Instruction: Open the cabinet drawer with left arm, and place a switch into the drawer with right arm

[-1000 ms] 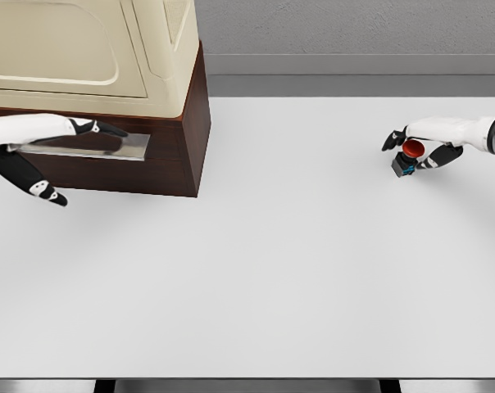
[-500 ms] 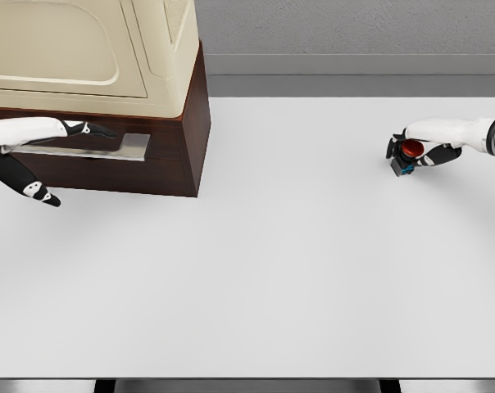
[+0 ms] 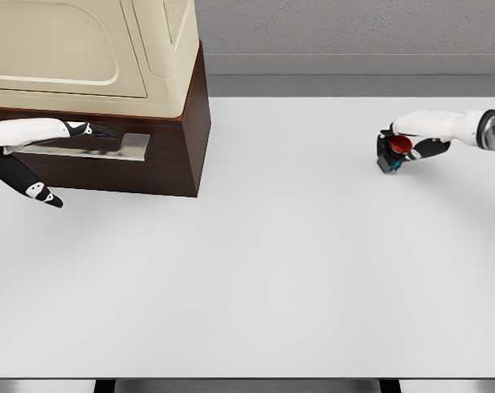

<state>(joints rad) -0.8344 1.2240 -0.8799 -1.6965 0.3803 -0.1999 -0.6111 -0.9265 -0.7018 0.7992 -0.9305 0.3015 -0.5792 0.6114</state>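
At the left edge of the frame my left hand (image 3: 34,151) sits against the dark brown wooden cabinet (image 3: 178,143) that carries the cream-coloured appliance (image 3: 92,49). My fingers lie along the top of the flat brushed-metal drawer handle (image 3: 108,147), with the thumb hanging below and apart from them, so the hand brackets the bar rather than clamping it. Whether the fingertips actually hook behind the handle I cannot tell. The drawer front looks flush with the cabinet face, so I judge the drawer not yet opened.

At the upper right my right hand (image 3: 420,135) is curled around the small switch with the red round button and black-and-blue body (image 3: 392,151). The switch sits between my fingers and thumb, close above or on the white tabletop (image 3: 272,270); I cannot tell whether it touches.

I take the step in hand to be the right hand's pick-up of the switch, with the left hand waiting at the handle. The next move calls for a firm hold on the bar and a straight pull toward me, then carrying the switch across the frame to the opening.

Most of the left forearm is cut off by the frame edge, and the cabinet's left part too. My right fingers hide much of the switch body.
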